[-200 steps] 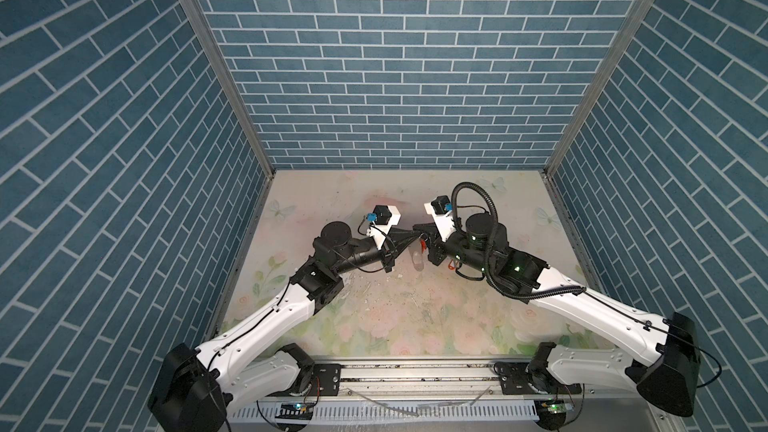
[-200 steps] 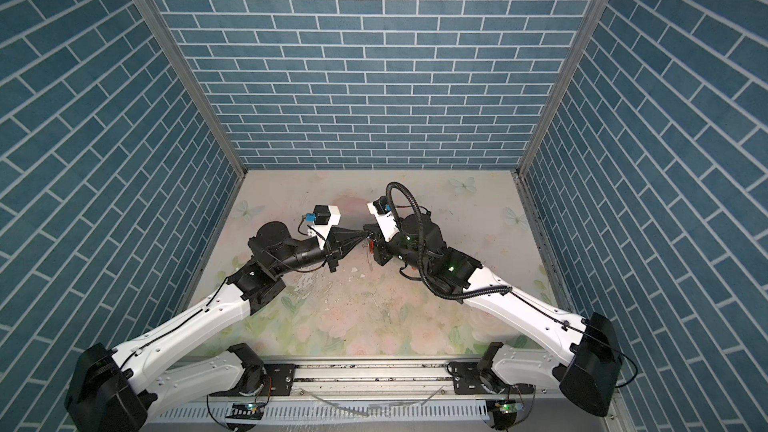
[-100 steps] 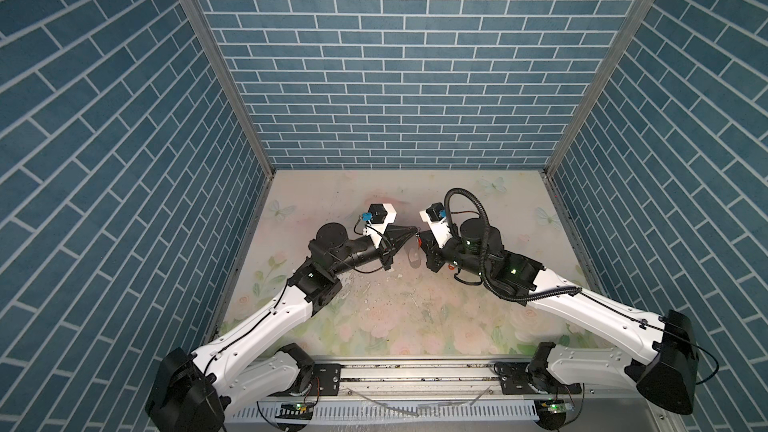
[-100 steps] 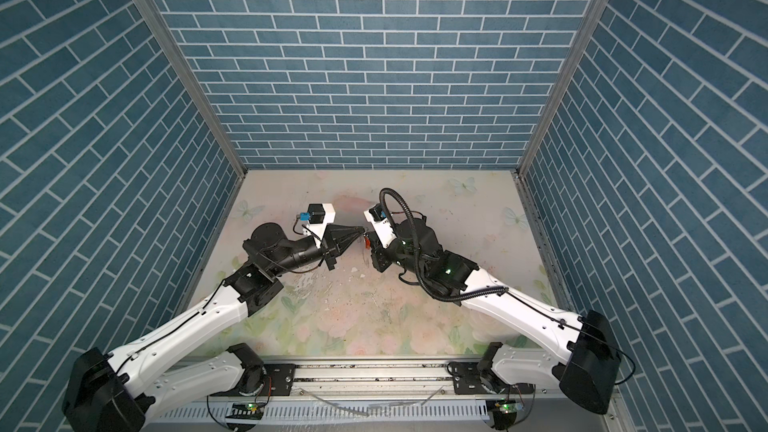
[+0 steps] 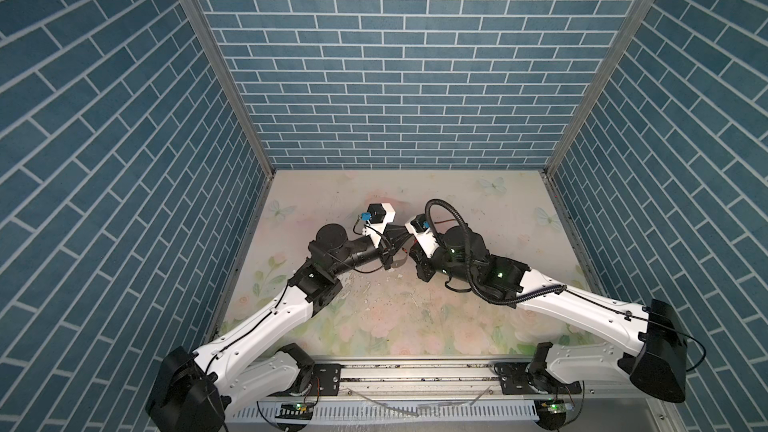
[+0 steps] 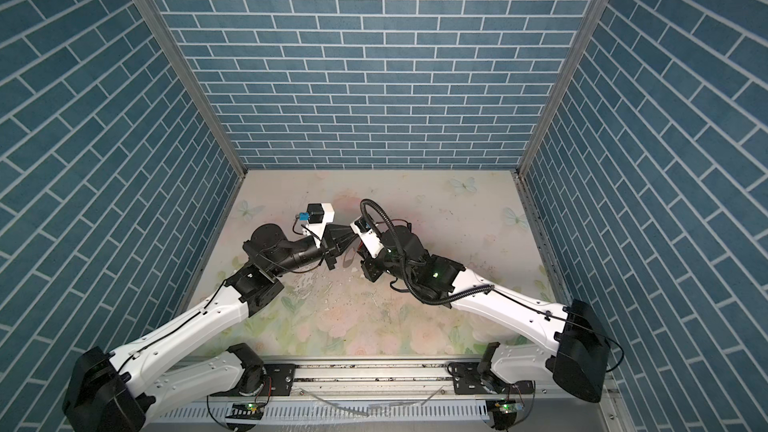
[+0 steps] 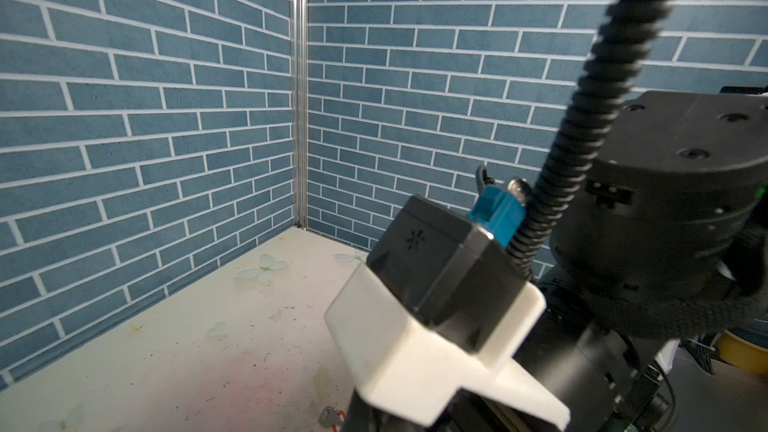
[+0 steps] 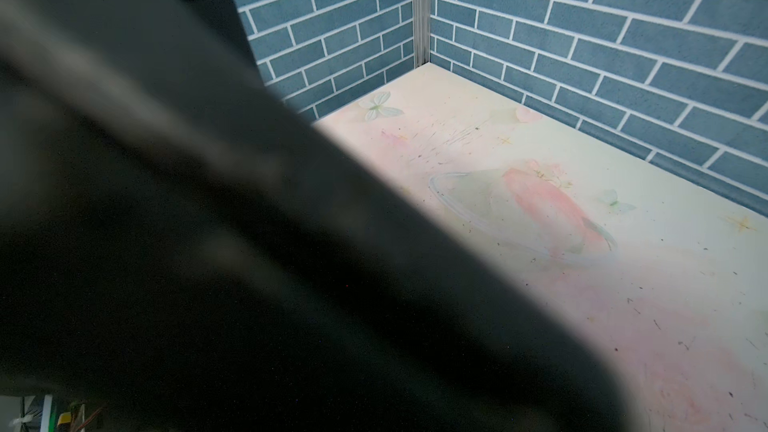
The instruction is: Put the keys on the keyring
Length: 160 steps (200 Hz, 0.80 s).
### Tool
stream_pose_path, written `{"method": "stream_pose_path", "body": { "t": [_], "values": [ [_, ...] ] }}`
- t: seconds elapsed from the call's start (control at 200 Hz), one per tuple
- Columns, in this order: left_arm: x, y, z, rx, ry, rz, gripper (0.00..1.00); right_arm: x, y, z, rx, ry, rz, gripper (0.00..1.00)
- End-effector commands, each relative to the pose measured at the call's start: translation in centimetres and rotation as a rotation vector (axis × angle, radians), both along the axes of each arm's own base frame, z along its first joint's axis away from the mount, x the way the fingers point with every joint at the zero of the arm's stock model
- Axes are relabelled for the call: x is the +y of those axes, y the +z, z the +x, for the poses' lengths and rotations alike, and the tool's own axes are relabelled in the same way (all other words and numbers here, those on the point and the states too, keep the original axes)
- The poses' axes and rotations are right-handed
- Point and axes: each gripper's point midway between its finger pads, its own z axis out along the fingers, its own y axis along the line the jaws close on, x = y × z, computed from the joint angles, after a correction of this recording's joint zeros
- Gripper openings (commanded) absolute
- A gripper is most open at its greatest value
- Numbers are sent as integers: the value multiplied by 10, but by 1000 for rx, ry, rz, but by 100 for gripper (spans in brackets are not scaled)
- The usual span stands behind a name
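Observation:
In both top views my two arms meet at mid-table. My left gripper (image 5: 400,238) (image 6: 348,238) tapers to a shut dark wedge pointing at the right wrist. My right gripper (image 5: 411,252) sits tucked under its white camera mount, its jaws hidden. A speck of orange-red (image 5: 412,248) shows between the two, likely a key's tag. The left wrist view catches one small silver key with an orange bit (image 7: 331,416) low beside the right arm's body. A thin dark curved band (image 5: 397,261), perhaps the keyring, hangs under the left gripper. The right wrist view is mostly blocked by a dark blurred body.
Blue brick walls (image 5: 395,76) close in the floral table (image 5: 478,209) at the back and both sides. A metal rail (image 5: 415,376) runs along the front edge. The right arm's black corrugated cable (image 5: 440,209) loops above its wrist.
The right wrist has swung left and slightly nearer, closing up on the left gripper. The left arm has barely shifted.

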Motion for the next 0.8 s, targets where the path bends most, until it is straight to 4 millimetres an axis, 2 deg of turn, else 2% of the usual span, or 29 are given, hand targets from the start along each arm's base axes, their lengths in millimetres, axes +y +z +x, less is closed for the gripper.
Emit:
{"method": "stream_pose_path", "body": {
  "t": [0.0, 0.18, 0.395, 0.6, 0.795],
  "values": [
    [2, 3, -3, -23, -3, -31, 0, 0, 27, 5, -60, -26, 61, 3],
    [5, 1, -4, -27, 11, -29, 0, -20, 40, 6, -103, -68, 55, 8],
    [10, 5, -3, -39, 22, -38, 0, -45, 42, 15, -139, -143, -2, 14],
    [10, 7, -4, -43, 17, -41, 0, -55, 49, 15, -162, -168, 12, 15],
    [10, 7, -3, -42, 16, -41, 0, -54, 58, 11, -165, -150, 42, 16]
  ]
}}
